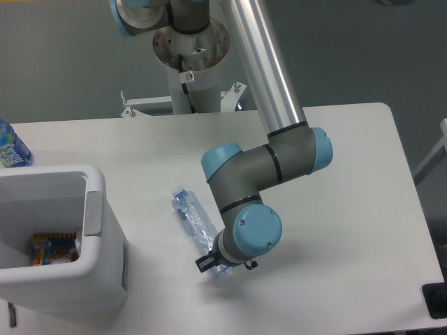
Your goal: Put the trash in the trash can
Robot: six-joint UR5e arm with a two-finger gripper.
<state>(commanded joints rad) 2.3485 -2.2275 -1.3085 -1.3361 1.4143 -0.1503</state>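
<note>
The crushed clear bottle (196, 225) lies on the white tabletop (349, 209), its bluish body running diagonally from a cap end at the upper left down toward the lower right, where its far end disappears beneath the wrist of the arm (258, 174). The end effector (213, 263) sits right at that lower end of the bottle, pointing down at the tabletop, and most of it is hidden under the round blue joint cap (only a small dark part juts out to the left of the wrist). From this view the fingers cannot be made out, so whether they are spread, closed, or clamped on the bottle cannot be told; the bottle and the end effector at least overlap and look to be touching. The trash can (94, 202), a large white bin with a thick rounded rim and a grey side panel, stands at the left edge of the tabletop, well apart from the bottle's cap end, with bare tabletop between them. Inside the bin, near the bottom, lies some colourful printed packaging (52, 249). A blue-labelled water bottle (10, 148) stands upright at the far left, behind the bin.
</note>
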